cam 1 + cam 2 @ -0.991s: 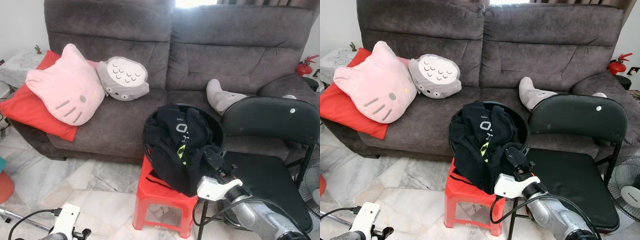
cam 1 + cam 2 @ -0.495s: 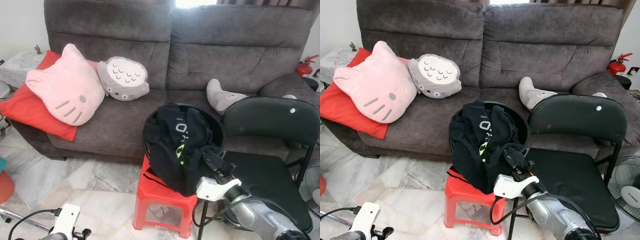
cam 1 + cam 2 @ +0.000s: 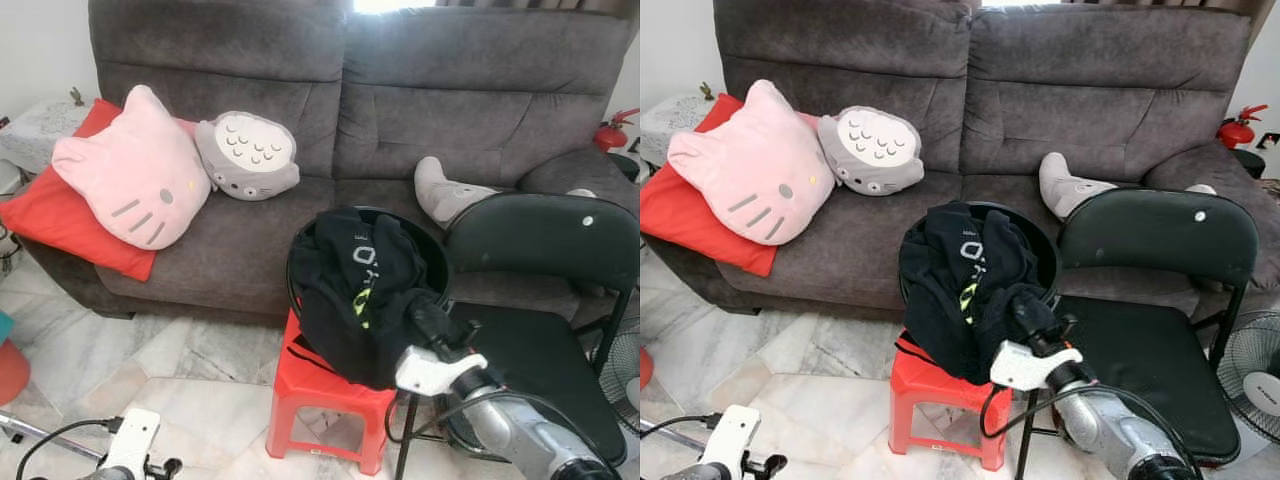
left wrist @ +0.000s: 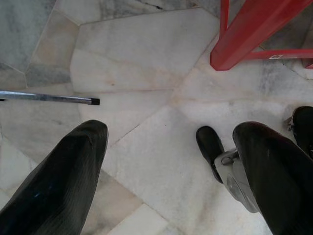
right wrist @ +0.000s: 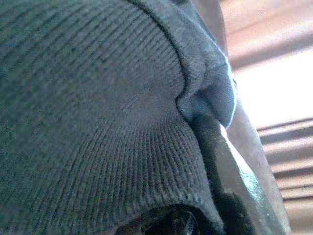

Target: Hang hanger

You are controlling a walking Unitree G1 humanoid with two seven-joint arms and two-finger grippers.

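A black garment (image 3: 355, 290) is being seen heaped in a round black basket (image 3: 432, 262) set on a red stool (image 3: 325, 400), in front of a grey sofa (image 3: 400, 110) and just beside a black folding chair (image 3: 545, 300). The right pincer (image 3: 432, 322) is being pressed into the garment's lower right edge, with knit cloth draped close over its fingers; whether they are closed on it cannot be told. The left pincer (image 4: 166, 161) is being held wide apart above the marble floor (image 4: 146, 58).
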